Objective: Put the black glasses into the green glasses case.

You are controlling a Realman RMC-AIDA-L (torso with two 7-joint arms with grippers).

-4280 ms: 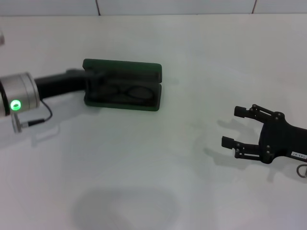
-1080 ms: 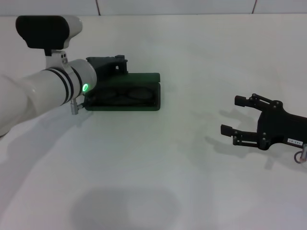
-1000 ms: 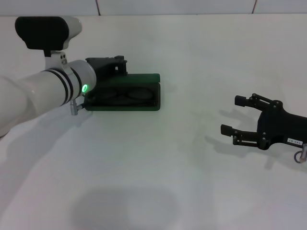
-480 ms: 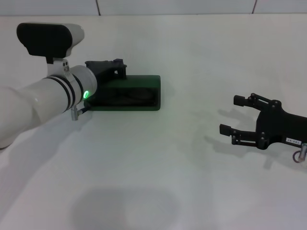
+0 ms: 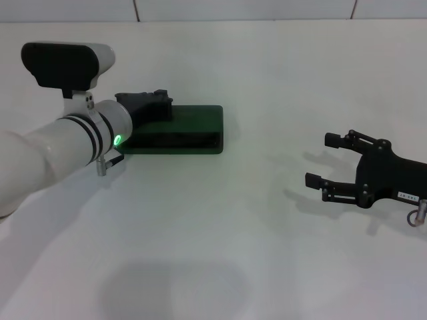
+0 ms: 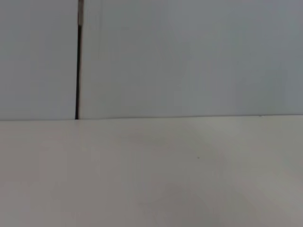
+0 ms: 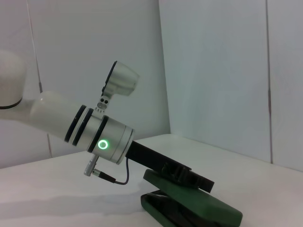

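The green glasses case (image 5: 197,123) lies at the table's back left, its lid lowered almost flat with only a dark slit left along the front edge. The black glasses are hidden inside it. My left gripper (image 5: 148,107) rests on top of the lid near its left end; the right wrist view shows that gripper (image 7: 188,176) lying on the tilted lid of the case (image 7: 203,212). My right gripper (image 5: 321,159) hovers open and empty over the table far to the right of the case.
The white table top (image 5: 220,233) surrounds the case. A tiled wall (image 5: 247,8) runs along the back edge. My left forearm (image 5: 60,143) stretches over the table's left side. The left wrist view holds only table and wall (image 6: 189,56).
The case lid has swung down from standing open to nearly flat, covering the glasses that showed inside. My left gripper moved with it onto the lid. The right arm stayed put.
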